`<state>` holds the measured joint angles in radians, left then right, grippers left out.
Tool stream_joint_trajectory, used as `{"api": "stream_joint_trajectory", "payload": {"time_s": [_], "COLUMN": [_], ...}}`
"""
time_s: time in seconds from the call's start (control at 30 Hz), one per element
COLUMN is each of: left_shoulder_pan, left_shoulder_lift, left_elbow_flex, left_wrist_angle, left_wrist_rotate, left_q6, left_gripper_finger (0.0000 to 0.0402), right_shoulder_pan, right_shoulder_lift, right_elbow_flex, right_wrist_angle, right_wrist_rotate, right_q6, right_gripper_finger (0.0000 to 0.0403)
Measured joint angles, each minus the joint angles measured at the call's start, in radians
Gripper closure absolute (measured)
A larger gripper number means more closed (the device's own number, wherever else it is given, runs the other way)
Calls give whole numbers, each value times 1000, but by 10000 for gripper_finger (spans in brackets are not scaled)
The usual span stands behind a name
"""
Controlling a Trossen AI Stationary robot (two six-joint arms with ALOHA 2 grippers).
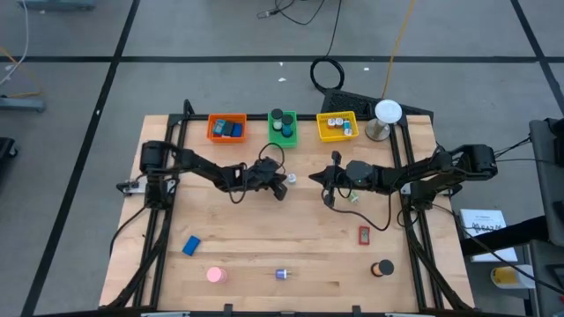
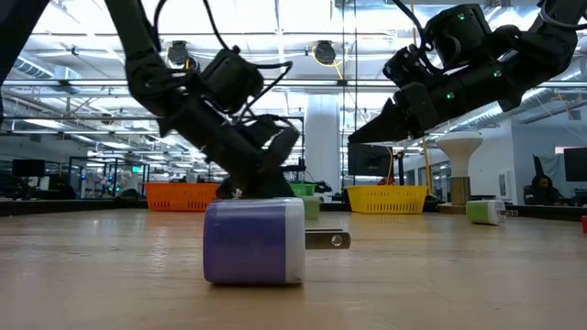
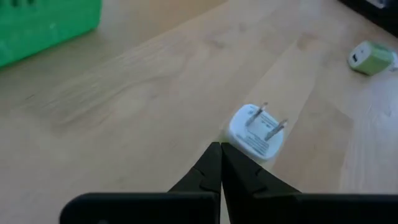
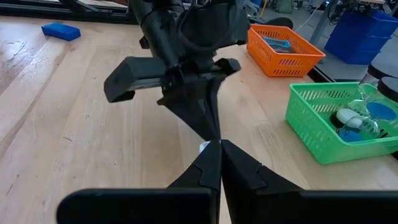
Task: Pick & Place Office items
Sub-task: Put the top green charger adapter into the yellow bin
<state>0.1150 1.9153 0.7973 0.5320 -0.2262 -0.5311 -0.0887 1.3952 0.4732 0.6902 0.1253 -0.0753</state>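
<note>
Left tool (image 3: pixel 220 163) pressed together, tips beside the white plug (image 3: pixel 257 132) — likely nudging it. Right tool (image 4: pixel 220 160) pressed together too, empty, hovering close by.

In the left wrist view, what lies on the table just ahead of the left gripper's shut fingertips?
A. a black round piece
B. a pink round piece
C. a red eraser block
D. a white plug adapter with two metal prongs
D: the white plug adapter lies on the table right past the shut left gripper, its two prongs showing.
</note>
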Motion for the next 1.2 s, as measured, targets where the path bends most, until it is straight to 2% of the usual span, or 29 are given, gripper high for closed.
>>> {"api": "stream_joint_trajectory", "payload": {"time_s": [0.37, 0.7, 0.77, 1.03, 1.2], "left_shoulder_pan": [-14, -71, -80, -82, -49], "left_shoulder_lift": [77, 67, 67, 66, 66], "left_elbow_flex": [110, 72, 24, -212, -302], "left_wrist_angle": [23, 105, 182, 657, 816], "left_wrist_rotate": [42, 46, 47, 75, 103], "left_q6": [33, 107, 110, 198, 238], "left_gripper_finger": [396, 399, 398, 396, 396], "right_shoulder_pan": [0, 0, 0, -2, -2], "right_shoulder_lift": [0, 0, 0, 0, 0], "right_elbow_flex": [0, 0, 0, 32, 88], "right_wrist_angle": [-6, -14, -15, -34, -180], "right_wrist_rotate": [0, 0, 1, 11, 79], "right_q6": [0, 47, 85, 247, 384], "right_gripper_finger": [399, 399, 399, 399, 398]}}
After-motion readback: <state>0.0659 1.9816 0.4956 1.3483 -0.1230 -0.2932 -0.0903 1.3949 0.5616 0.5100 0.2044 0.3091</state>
